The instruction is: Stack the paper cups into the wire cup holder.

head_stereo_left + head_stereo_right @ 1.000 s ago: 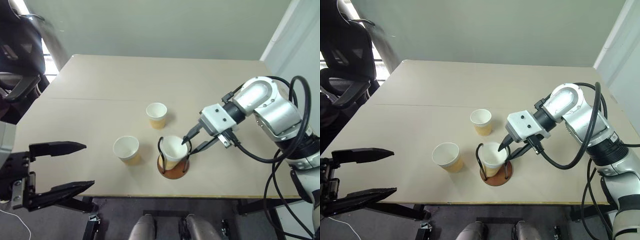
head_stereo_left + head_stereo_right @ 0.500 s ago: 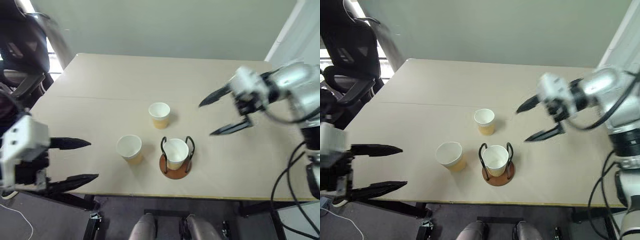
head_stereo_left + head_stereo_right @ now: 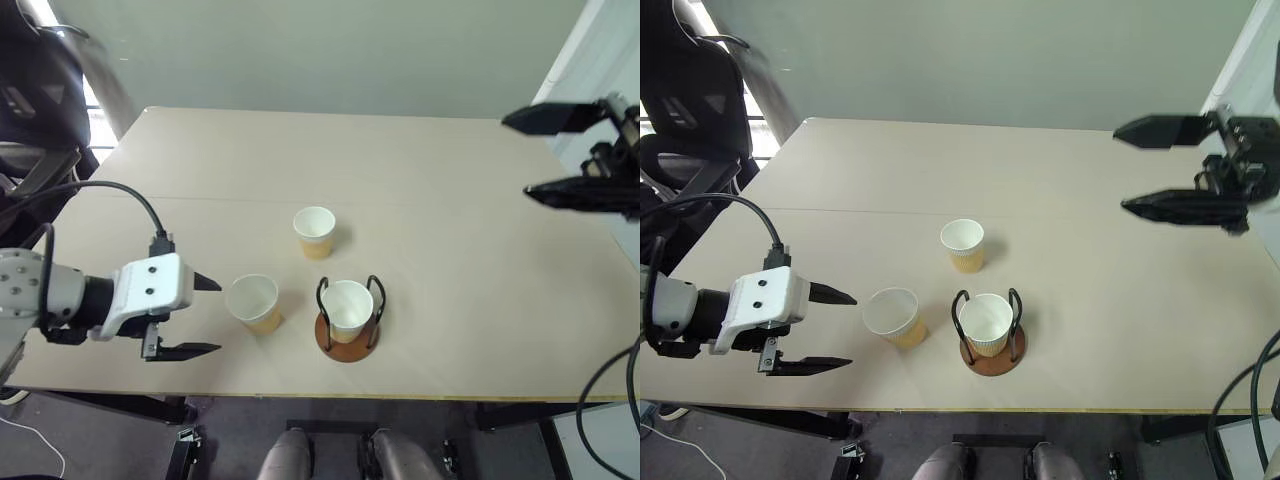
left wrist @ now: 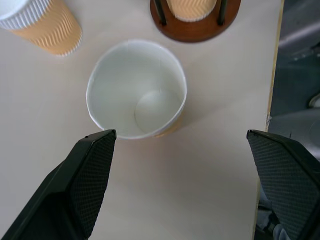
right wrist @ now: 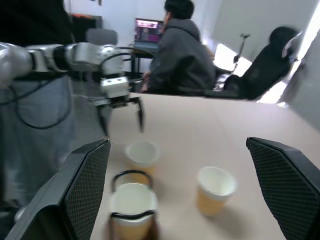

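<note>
Paper cups: three stood upright on the table (image 3: 450, 200).
Wire cup holder (image 3: 347, 335): near the front edge, it held one cup (image 3: 347, 306) between its two black loops.
Loose cups: one (image 3: 253, 302) just left of the holder, another (image 3: 314, 231) behind.
Left gripper (image 3: 205, 317): jaws wide, empty, beside the near loose cup.
Right gripper (image 3: 1132, 168): jaws wide, empty, raised at the table's far right.

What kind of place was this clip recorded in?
Probably an office or lab workroom. A plain beige table stands against a bare wall, a black office chair sits beside it, and in the right wrist view a person sits at a desk with a lit laptop.
</note>
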